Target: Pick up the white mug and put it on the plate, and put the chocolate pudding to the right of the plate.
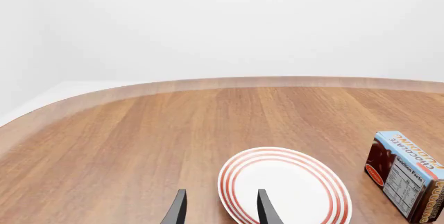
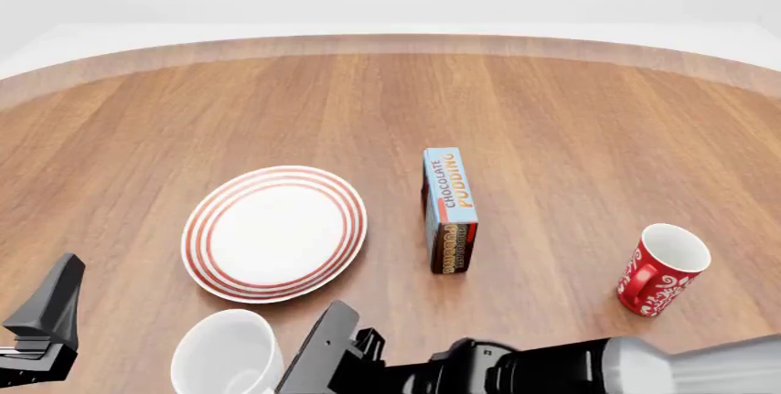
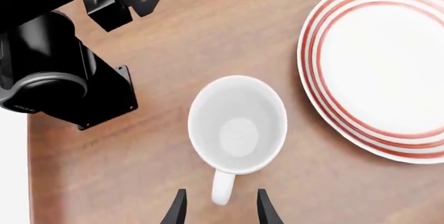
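White mug [image 3: 238, 125]: upright on the table, mouth up, bottom left of the front view [image 2: 227, 354], near the front edge of the plate. No markings. In the right wrist view its loop handle [image 3: 222, 187] points toward the camera and sits between the 2 fingertips.

Right gripper [image 3: 219, 209]: jaws spread, handle in the gap, no contact visible. In the front view its body [image 2: 327, 350] sits just right of the mug at the bottom edge.

Plate [image 2: 274, 232]: lower left of centre in the front view, flat, bare, 3 red rings at the rim.

Chocolate pudding [image 2: 447, 209]: just right of the plate, clear gap between them. Stands on a long narrow side, long axis running near-to-far in frame. Blue face reads "CHOCOLATE PUDDING" in orange; left wrist view shows a "Nutrition Facts" panel [image 1: 404, 182].

Left gripper [image 1: 220, 209]: jaws spread, holding nothing, over bare table at the plate's rim.

Red mug [image 2: 660, 270]: lower right, white patterns, upright.
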Controlling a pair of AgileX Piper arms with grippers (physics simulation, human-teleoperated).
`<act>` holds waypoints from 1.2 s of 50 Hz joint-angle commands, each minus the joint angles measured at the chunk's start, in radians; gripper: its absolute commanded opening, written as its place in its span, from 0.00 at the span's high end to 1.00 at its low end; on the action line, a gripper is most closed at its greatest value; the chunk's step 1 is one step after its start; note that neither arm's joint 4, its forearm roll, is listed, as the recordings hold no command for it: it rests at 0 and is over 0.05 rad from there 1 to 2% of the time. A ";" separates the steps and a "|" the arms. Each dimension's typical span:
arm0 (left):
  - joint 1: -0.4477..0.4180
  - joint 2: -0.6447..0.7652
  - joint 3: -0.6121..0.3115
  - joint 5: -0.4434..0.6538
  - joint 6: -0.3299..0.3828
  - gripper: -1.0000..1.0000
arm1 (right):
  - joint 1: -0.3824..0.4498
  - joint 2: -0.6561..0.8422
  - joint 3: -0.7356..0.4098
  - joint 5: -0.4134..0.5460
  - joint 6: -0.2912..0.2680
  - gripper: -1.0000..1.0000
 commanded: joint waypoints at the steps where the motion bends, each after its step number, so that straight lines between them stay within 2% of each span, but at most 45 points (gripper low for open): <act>1: 0.000 0.000 0.000 0.000 0.000 0.00 | -0.003 0.023 -0.003 -0.009 0.011 0.00; 47: 0.000 0.000 0.000 0.000 0.000 0.00 | -0.004 0.089 -0.008 -0.036 0.053 0.00; 48: 0.000 0.000 0.000 0.000 0.000 0.00 | -0.007 0.087 -0.008 -0.035 0.050 1.00; 60: 0.000 0.000 0.000 0.000 0.000 0.00 | -0.008 0.065 -0.008 -0.025 0.048 1.00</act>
